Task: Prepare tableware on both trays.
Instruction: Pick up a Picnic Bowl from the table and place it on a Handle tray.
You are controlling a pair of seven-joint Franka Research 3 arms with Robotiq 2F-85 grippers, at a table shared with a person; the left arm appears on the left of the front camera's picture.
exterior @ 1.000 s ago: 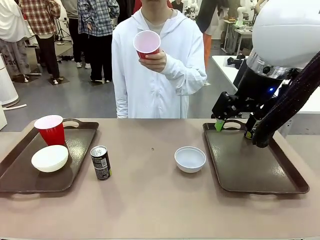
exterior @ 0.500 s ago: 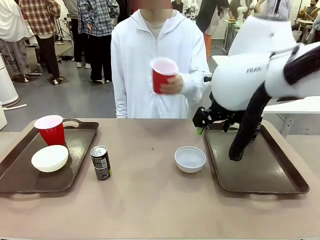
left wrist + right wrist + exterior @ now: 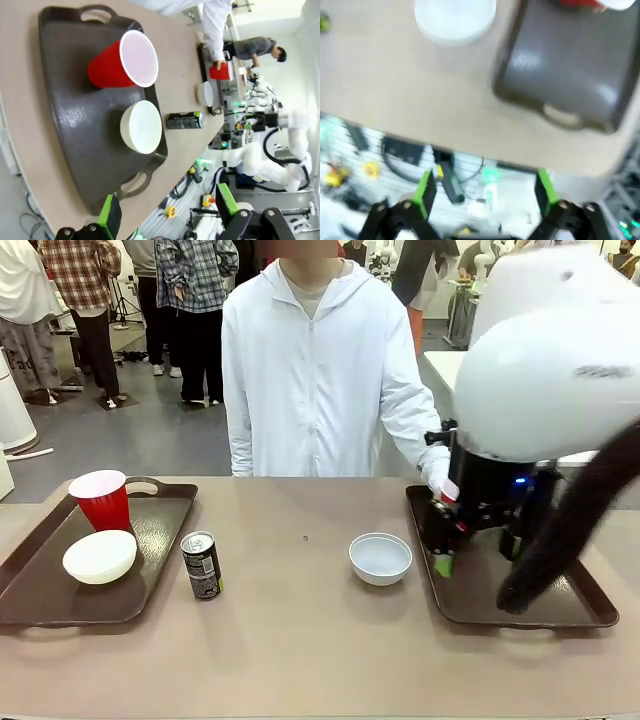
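Brown plastic made up two trays. The left tray (image 3: 160,530) carried one red cup (image 3: 101,500) at its far end and one white bowl (image 3: 100,556) just nearer. One dark can (image 3: 202,565) stood upright on the table (image 3: 300,640) just right of that tray. A second bowl (image 3: 380,558) sat on the table just left of the right tray (image 3: 470,595). A second red cup (image 3: 220,72) was at the right tray's far end, a person's hand (image 3: 218,64) on its rim; whether it was set down could not be told. The right gripper (image 3: 484,192) hung over the right tray's left side, fingers spread and empty. The left gripper (image 3: 167,210) looked down on the left tray, likewise spread, holding nothing.
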